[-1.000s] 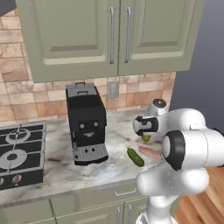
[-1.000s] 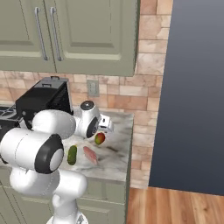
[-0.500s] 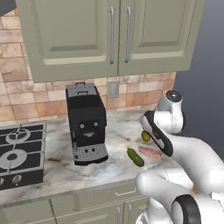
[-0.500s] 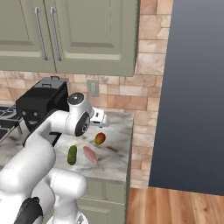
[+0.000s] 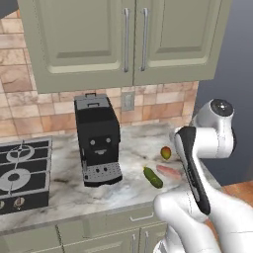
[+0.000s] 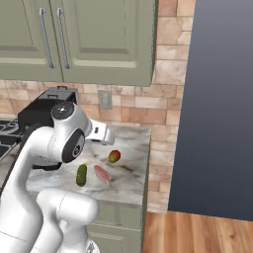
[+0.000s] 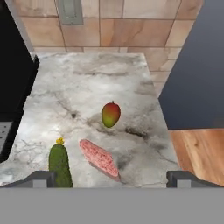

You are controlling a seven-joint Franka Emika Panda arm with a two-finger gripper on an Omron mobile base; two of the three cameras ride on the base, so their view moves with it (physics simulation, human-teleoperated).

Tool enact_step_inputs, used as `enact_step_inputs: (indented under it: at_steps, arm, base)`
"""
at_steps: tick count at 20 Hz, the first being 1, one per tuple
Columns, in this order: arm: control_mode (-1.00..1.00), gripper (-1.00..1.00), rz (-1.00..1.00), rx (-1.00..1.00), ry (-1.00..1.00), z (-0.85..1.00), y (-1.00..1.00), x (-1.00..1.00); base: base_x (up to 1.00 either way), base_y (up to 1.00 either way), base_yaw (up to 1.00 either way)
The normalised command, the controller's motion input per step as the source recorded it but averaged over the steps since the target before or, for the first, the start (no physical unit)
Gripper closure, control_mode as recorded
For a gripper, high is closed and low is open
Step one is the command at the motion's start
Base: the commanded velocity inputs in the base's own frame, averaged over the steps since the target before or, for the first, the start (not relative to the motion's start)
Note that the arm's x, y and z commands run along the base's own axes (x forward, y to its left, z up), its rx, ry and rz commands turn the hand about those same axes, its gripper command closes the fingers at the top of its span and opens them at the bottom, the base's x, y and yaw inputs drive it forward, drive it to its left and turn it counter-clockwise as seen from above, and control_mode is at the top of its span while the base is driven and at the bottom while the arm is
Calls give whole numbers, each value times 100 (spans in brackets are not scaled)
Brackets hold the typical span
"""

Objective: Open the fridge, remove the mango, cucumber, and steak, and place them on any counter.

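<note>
The mango [image 7: 110, 114] lies on the marbled counter [image 7: 87, 78], with the pinkish steak [image 7: 99, 158] and the dark green cucumber [image 7: 60, 160] side by side just in front of it. All three also rest near the counter's right end in the left base view: mango [image 5: 166, 152], steak [image 5: 169, 171], cucumber [image 5: 152, 177]. My gripper [image 7: 112, 179] hangs above and short of them, open, with nothing between its fingers; it sits left of the mango [image 6: 114, 156] in the right base view [image 6: 105, 136]. The fridge [image 6: 212, 99] is not in view.
A black coffee machine [image 5: 99, 143] stands left of the items. A stove top [image 5: 20, 173] lies further left. Sage green upper cabinets [image 5: 123, 39] hang overhead, over a wall outlet [image 5: 127, 101]. The counter ends at the right above wooden floor [image 6: 197, 232].
My arm has swung up and back, lifting the hand away from the mango. The mango, steak and cucumber have stayed where they lay.
</note>
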Motion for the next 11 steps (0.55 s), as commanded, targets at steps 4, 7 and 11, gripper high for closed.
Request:
enact_step_inputs:
  at_steps: [4, 7, 11]
  arm:
    - [-100, -100, 0, 0, 0, 91, 0, -81]
    - [-100, -100, 0, 0, 0, 100, 0, -55]
    - [-100, -100, 0, 0, 0, 95, 0, -42]
  base:
    - [0, 0, 0]
    - [0, 0, 0]
    - [0, 0, 0]
